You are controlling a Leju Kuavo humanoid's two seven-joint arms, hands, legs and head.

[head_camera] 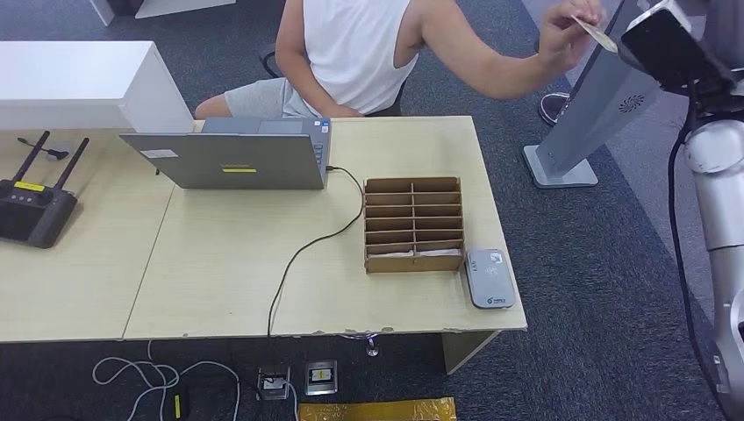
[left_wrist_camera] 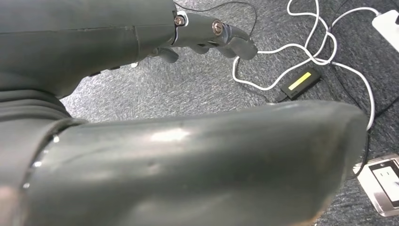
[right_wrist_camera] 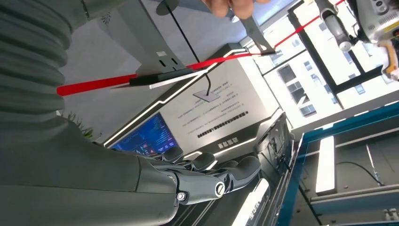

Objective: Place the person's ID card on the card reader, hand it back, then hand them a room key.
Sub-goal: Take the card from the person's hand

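Note:
A person in a white top sits behind the table and holds the ID card out to the far right, pinched in their fingers. My right hand is raised just right of that card; in the right wrist view its fingers are stretched out and hold nothing, with the card still in the person's fingers a short way off. The grey card reader lies near the table's front right corner, next to a cardboard organiser with white cards in its front slots. My left hand hangs over the carpet, holding nothing.
A grey laptop stands at the table's back, its black cable running to the front edge. A black remote controller sits at the left. A grey kiosk stand rises right of the table. White cables and floor sockets lie below.

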